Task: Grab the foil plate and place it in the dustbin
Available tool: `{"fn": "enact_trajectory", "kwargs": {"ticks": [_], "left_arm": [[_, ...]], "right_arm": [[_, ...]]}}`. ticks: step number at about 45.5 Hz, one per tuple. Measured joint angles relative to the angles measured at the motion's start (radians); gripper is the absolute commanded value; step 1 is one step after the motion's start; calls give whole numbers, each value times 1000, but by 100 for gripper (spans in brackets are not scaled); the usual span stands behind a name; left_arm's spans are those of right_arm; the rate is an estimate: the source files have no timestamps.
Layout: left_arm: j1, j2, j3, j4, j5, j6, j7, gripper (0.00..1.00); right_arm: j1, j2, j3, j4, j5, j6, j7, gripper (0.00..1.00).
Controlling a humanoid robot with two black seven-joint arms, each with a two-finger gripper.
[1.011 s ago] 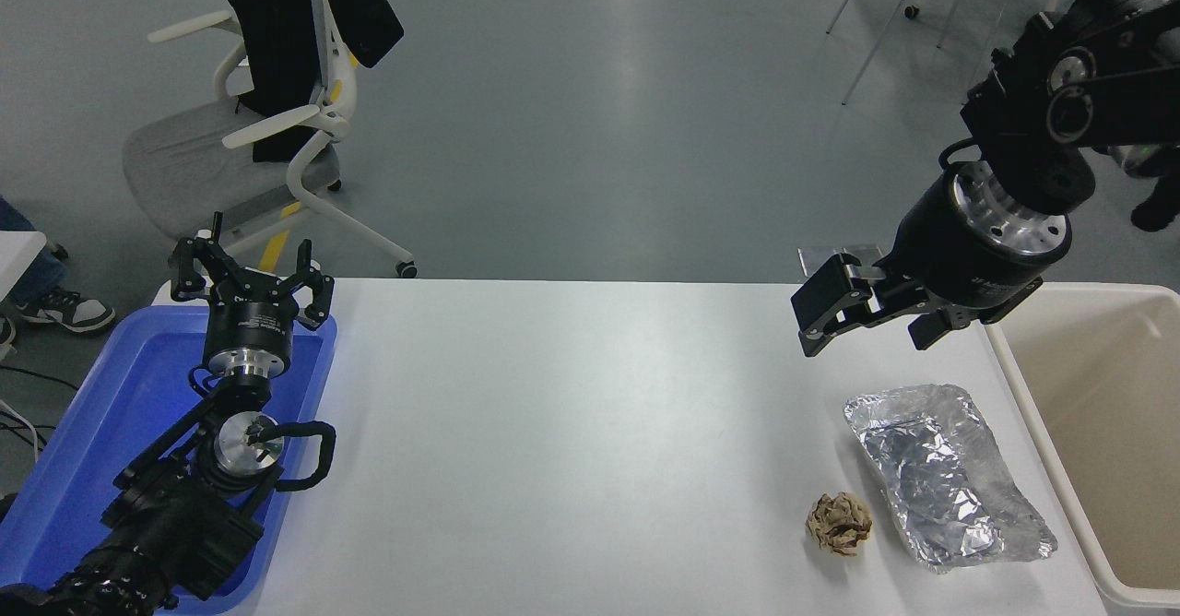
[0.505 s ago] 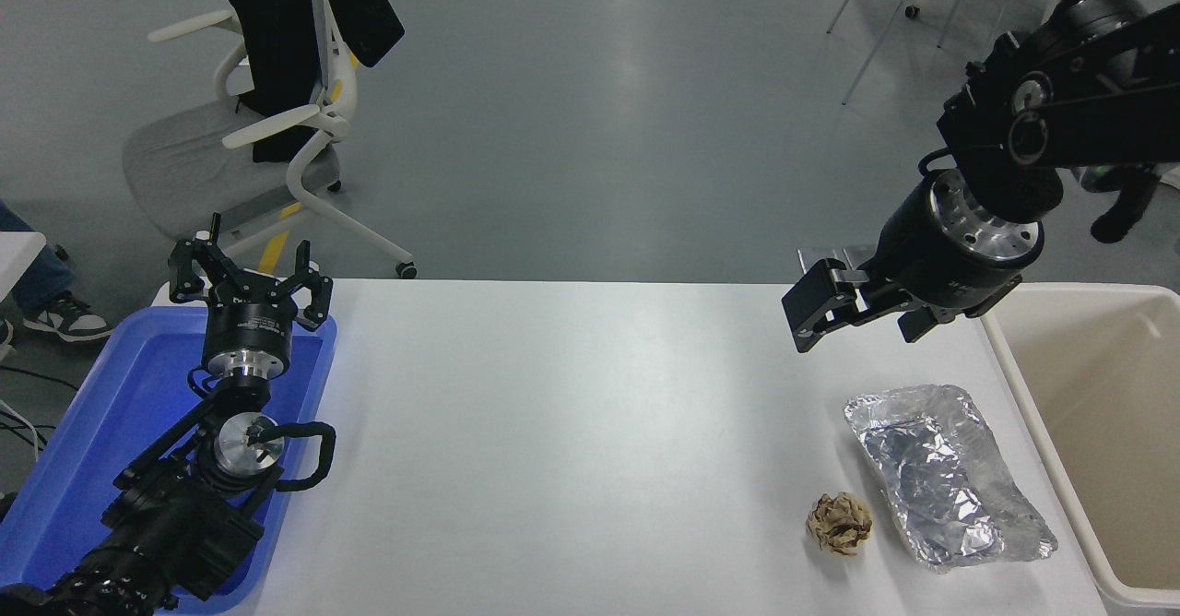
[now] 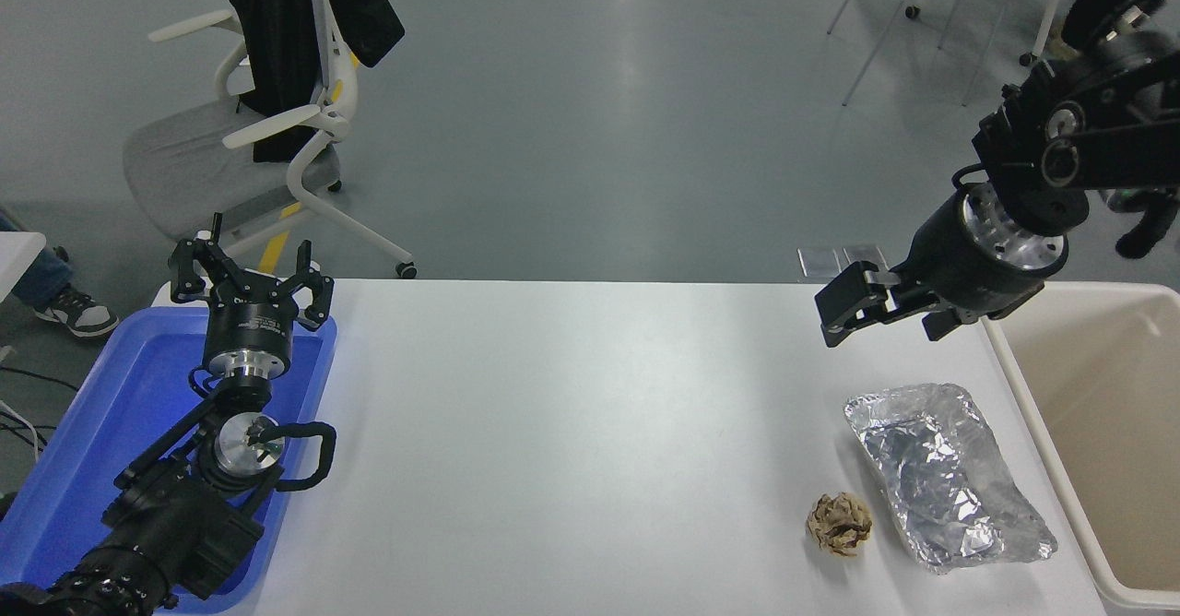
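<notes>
Right claw [image 3: 843, 307]: held in the air over the far right part of the bench [image 3: 572, 432], beyond the foil plate [image 3: 945, 478] and clear of it. It points toward the left of the picture. One broad black finger faces the camera and covers whatever sits behind it, so I cannot tell whether the fingers are apart or together. Nothing visible between them. The arm behind it enters from the right edge, its upper part cut off by the frame.

Foil plate: flat on the bench near the right front corner, long side running from far-left to near-right, just beside the dustbin [image 3: 1014, 385] but not touching its rim as far as can be made out. Surface crinkled; glare makes the rim hard to trace at the near end.

Dustbin: at the right end of the bench, cut off by the right and bottom edges; only part of its inside shows.

Paper ball [image 3: 839, 524]: brown, crumpled, just left of the plate's near end, a narrow gap between them.

Left claw [image 3: 249, 284]: parked at lower left above the blue tray [image 3: 83, 450], fingers spread apart, holding nothing. The arm covers part of the tray.

Background: an office chair [image 3: 230, 155] with a dark garment over it.
</notes>
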Motion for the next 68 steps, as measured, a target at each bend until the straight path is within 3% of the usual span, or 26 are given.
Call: {"fn": "enact_trajectory", "kwargs": {"ticks": [10, 27, 41, 53, 68], "left_arm": [[0, 0, 0, 0, 0, 0, 0, 99], [0, 0, 0, 0, 0, 0, 0, 99], [-1, 0, 0, 0, 0, 0, 0, 99], [-1, 0, 0, 0, 0, 0, 0, 99], [-1, 0, 0, 0, 0, 0, 0, 99]], "right_arm": [[-139, -205, 13, -44, -268, -44, 3, 100], [-536, -377, 215, -230, -522, -154, 5, 100], [-850, -350, 402, -413, -578, -281, 13, 100], [-986, -311, 485, -499, -588, -357, 55, 100], [-1123, -262, 570, -593, -592, -388, 104, 87]]}}
